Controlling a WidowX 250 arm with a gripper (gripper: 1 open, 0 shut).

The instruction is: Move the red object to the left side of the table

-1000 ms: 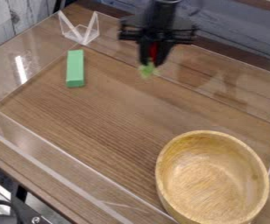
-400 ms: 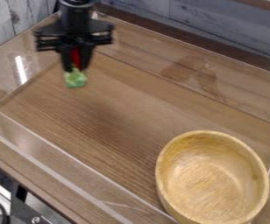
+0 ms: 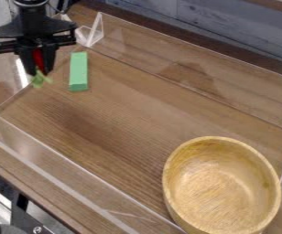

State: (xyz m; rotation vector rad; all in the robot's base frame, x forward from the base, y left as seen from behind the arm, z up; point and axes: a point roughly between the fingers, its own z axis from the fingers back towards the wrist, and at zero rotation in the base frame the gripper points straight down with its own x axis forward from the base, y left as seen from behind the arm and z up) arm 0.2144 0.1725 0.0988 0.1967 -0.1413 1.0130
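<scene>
The table [image 3: 131,119] is a brown wood-grain top with fine parallel streaks, bounded by low clear acrylic walls that catch pale reflections along the near and left edges.

The gripper [image 3: 37,62] is black, with a cross-shaped body and two short fingers pointing almost straight down. It hangs over the far left corner of the table, close to the left wall. The arm rises out of the top edge of the view, so only the lowest part is seen.

The jaws stand narrow, closed on the red object [image 3: 38,64]. This is a small rounded bright red piece with a bit of green showing at its lower end. It sits between the fingers, near the table's far left corner. Whether it touches the surface cannot be told.

A green block [image 3: 79,70], rectangular and matte, lies flat just beside the gripper, toward the table's middle, long side running front to back.

A wooden bowl [image 3: 224,187], round, pale and shallow with visible grain, sits at the near right corner, well apart from the gripper.

No writing or label can be read on any item.
</scene>
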